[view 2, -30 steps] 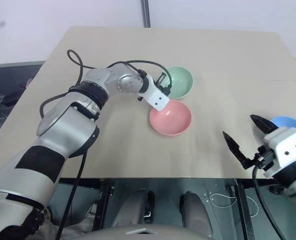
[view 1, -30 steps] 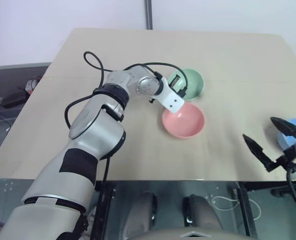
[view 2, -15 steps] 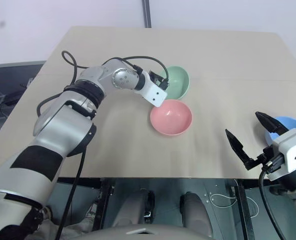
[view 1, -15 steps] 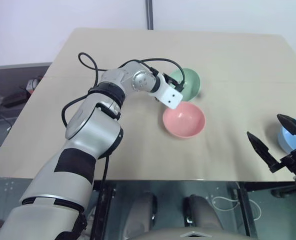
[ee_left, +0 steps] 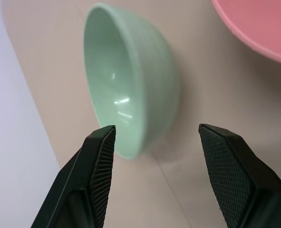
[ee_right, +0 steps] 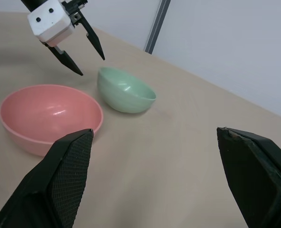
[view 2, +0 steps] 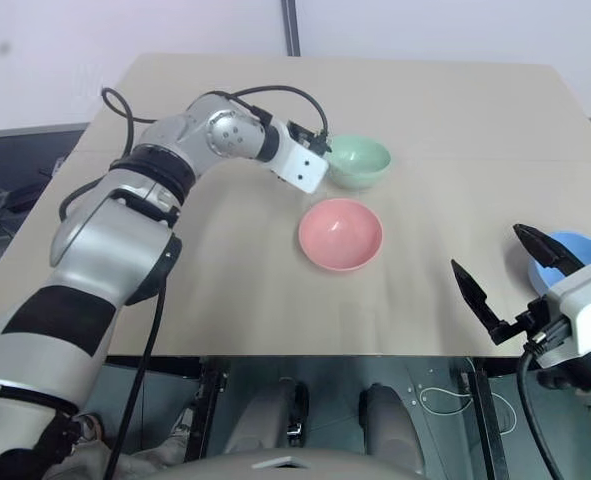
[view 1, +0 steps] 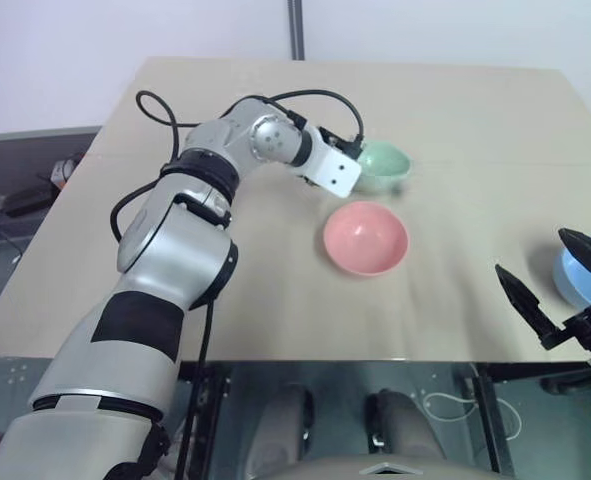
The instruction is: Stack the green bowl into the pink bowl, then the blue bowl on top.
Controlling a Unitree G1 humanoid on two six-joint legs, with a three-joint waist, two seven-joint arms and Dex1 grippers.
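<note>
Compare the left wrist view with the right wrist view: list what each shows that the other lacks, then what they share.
Left wrist view alone: the left tool's own black fingers, open, close up, short of the green bowl.

Right wrist view alone: the right tool, open; the left tool seen from outside above the table; the whole pink bowl.

Shared: green bowl, pink bowl, tan table.

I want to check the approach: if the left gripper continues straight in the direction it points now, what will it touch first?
Most likely the green bowl: the open left gripper points at its near rim, with nothing between. The pink bowl lies off to the side of that line.
</note>
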